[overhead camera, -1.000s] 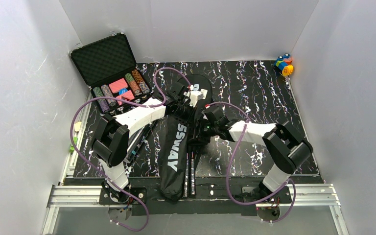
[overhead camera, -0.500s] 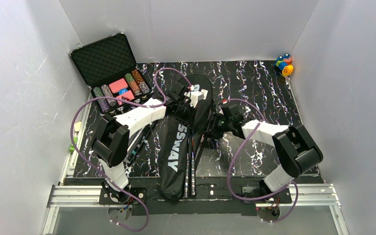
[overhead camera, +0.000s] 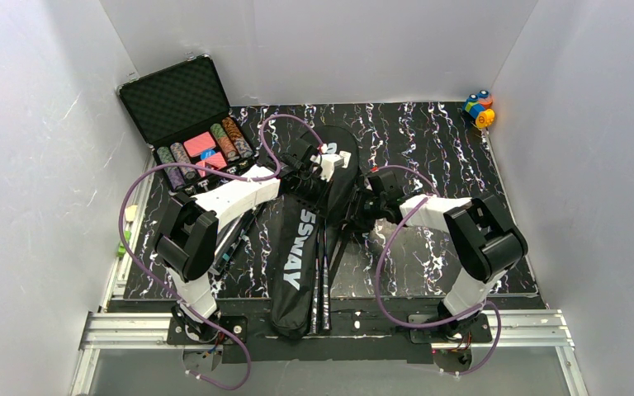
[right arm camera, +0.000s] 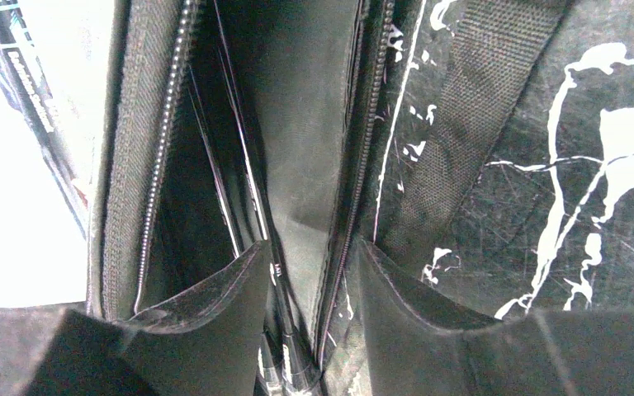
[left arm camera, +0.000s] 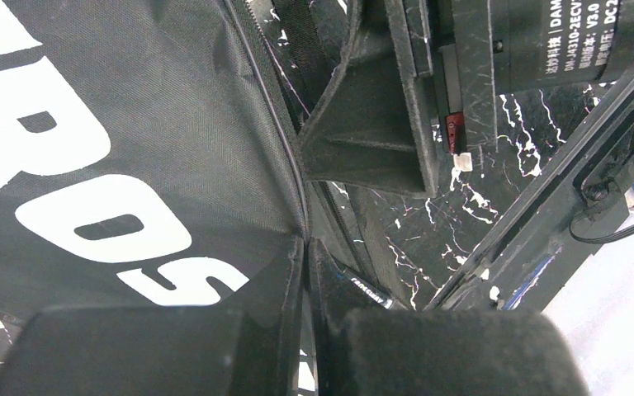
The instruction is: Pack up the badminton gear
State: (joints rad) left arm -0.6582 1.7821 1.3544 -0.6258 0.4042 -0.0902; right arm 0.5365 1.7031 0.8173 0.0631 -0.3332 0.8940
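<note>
The black CROSSWAY bag (overhead camera: 295, 247) lies lengthwise from the near edge almost to the back edge, its right side unzipped. Racket handles (overhead camera: 320, 285) stick out along that side. My left gripper (overhead camera: 320, 188) is shut on the piped rim of the bag's top flap (left arm camera: 115, 124), jaws pressed together on the seam (left arm camera: 305, 241). My right gripper (overhead camera: 353, 213) stands open at the bag's right edge. Its fingers straddle the lower zipper edge (right arm camera: 343, 247) and a glossy racket shaft (right arm camera: 285, 346). Thin racket frames (right arm camera: 243, 190) show inside the opening. A long dark tube (overhead camera: 233, 242) lies left of the bag, partly under my left arm.
An open black foam-lined case of poker chips (overhead camera: 186, 124) sits at the back left. Colourful toy blocks (overhead camera: 479, 109) stand in the back right corner. White walls close in three sides, and purple cables loop over both arms.
My right gripper has moved from the racket handles back and right to the bag's zipper edge, and its jaws have widened a little. The left gripper has held still.
</note>
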